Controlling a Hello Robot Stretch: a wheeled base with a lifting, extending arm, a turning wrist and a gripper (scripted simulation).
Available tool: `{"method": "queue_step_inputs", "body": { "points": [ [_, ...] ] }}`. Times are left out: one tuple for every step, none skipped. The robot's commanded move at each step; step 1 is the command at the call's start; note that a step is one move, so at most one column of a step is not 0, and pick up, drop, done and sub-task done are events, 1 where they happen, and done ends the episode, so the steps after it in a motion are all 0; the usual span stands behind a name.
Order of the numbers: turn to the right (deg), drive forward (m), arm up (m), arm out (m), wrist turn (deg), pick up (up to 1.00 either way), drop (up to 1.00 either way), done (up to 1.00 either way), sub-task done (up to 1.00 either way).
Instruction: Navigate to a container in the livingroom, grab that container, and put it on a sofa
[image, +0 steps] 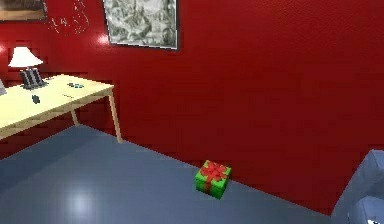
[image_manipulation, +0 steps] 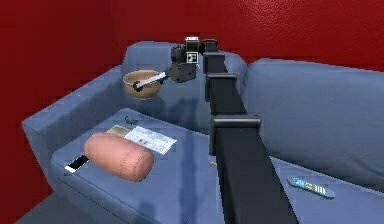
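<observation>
A blue sofa (image_manipulation: 300, 110) stretches across the arm side view. The dark arm rises from the bottom edge, and the gripper (image_manipulation: 148, 83) sits at its far end, left of the two white squares. A brown bowl-shaped container (image_manipulation: 140, 77) hangs at the fingers, above the sofa's left seat cushion and in front of the backrest. It looks clear of the cushion, so the gripper holds it.
On the sofa seat lie a pink bolster pillow (image_manipulation: 118, 157), a newspaper (image_manipulation: 152, 139), a phone (image_manipulation: 76, 164) and a remote (image_manipulation: 308, 186). The forward view has a green gift box (image: 212, 178) by the red wall, a wooden table (image: 60, 100) with a lamp (image: 25, 58), and a framed picture (image: 140, 22).
</observation>
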Motion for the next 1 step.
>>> {"method": "queue_step_inputs", "body": {
  "points": [
    [0.0,0.00,0.00,0.00,42.0,0.00,0.00,0.00,0.00]
  ]
}}
